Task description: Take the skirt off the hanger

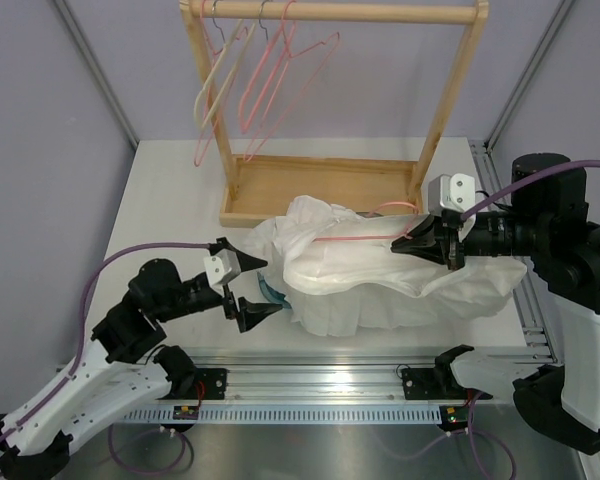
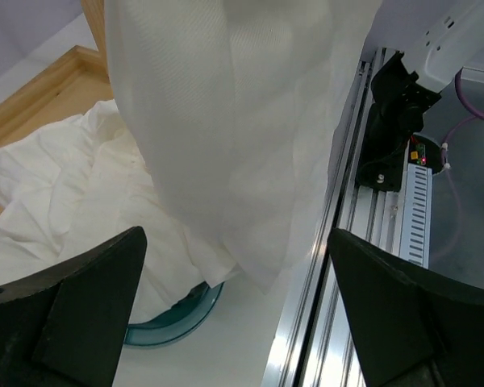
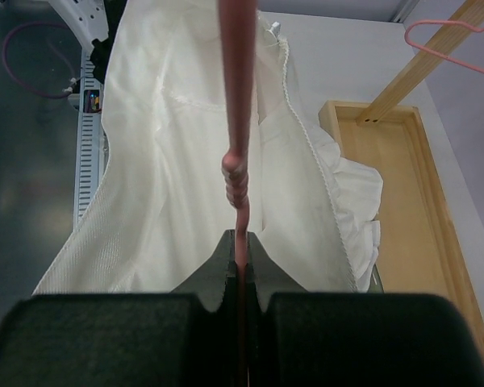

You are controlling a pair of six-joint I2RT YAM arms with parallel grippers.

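No mid-grey pleated skirt shows in any view. A white garment [image 1: 330, 265] hangs on a pink hanger [image 1: 355, 237] held above the table, over a teal tub [image 1: 270, 292] heaped with more white cloth. My right gripper [image 1: 405, 243] is shut on the hanger's twisted neck, as the right wrist view shows [image 3: 240, 242], with the hanger [image 3: 236, 121] running away over the garment [image 3: 177, 161]. My left gripper [image 1: 255, 288] is wide open and empty just left of the cloth. In the left wrist view it [image 2: 238, 322] faces the hanging garment [image 2: 234, 121] and the tub's rim [image 2: 177, 318].
A wooden clothes rack with a tray base [image 1: 320, 185] stands behind, carrying pink hangers [image 1: 280, 70] and a cream hanger [image 1: 220, 70]. An aluminium rail [image 1: 330, 375] runs along the near table edge. White cloth [image 1: 480, 285] spreads right under the right arm.
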